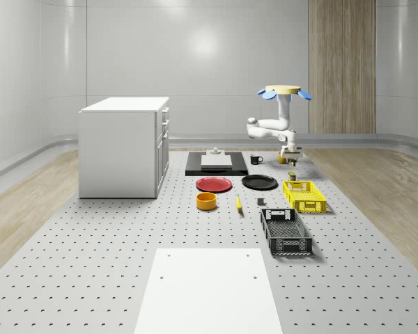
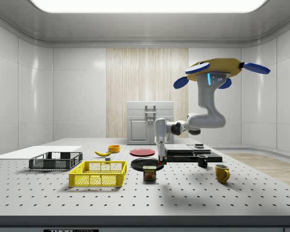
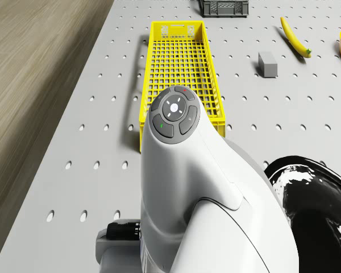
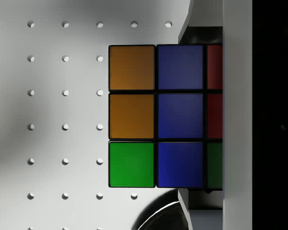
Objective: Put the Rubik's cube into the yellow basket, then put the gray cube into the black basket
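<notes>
- Rubik's cube (image 4: 156, 116): being gripped between the fingers of the gripper (image 2: 160, 159), just above the table (image 1: 90, 264), beside the black plate (image 1: 259, 182).
- Drone (image 2: 217, 71): hovering near the yellow basket (image 1: 304, 195).
- Risk: cube being dropped short of the basket through a slipping grip.
- Room: perforated gray tabletop, pale walls.

Overhead, side, drone cam; wrist close-up.

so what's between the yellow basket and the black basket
Nothing: in the whole-scene view only bare table separates the yellow basket from the black basket.
</notes>
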You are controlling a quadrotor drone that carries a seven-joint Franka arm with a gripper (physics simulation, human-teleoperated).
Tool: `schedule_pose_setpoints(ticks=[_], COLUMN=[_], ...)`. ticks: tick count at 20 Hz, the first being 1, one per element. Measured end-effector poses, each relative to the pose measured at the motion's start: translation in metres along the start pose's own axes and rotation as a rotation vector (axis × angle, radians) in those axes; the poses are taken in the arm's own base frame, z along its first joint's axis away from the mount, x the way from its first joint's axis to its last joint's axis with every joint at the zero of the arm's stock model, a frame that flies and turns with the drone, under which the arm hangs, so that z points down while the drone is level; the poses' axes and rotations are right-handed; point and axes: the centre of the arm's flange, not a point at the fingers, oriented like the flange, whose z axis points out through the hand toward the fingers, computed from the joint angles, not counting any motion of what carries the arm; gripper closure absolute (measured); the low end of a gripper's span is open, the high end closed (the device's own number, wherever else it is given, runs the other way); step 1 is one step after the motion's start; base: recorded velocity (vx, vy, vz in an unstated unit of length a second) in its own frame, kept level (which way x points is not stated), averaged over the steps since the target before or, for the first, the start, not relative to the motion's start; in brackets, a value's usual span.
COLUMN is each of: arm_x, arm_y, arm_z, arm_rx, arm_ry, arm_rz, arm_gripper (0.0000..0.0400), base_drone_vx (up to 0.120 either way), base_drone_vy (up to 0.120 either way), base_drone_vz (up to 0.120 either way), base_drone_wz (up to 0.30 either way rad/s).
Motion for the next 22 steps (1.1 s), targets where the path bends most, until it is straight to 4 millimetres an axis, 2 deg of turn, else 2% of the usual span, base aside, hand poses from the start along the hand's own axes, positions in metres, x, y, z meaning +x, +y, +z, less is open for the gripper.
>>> schedule_pose_setpoints(ticks=[22], arm_x=[0.0], arm_y=[0.0], arm_z=[0.0], arm_rx=[0.0], arm_ry=[0.0], arm_rz=[0.0], arm_gripper=[0.0075], base_drone_vx=[0.12], base_drone_vy=[0.0], base_drone_vz=[0.0], base_drone_wz=[0.0])
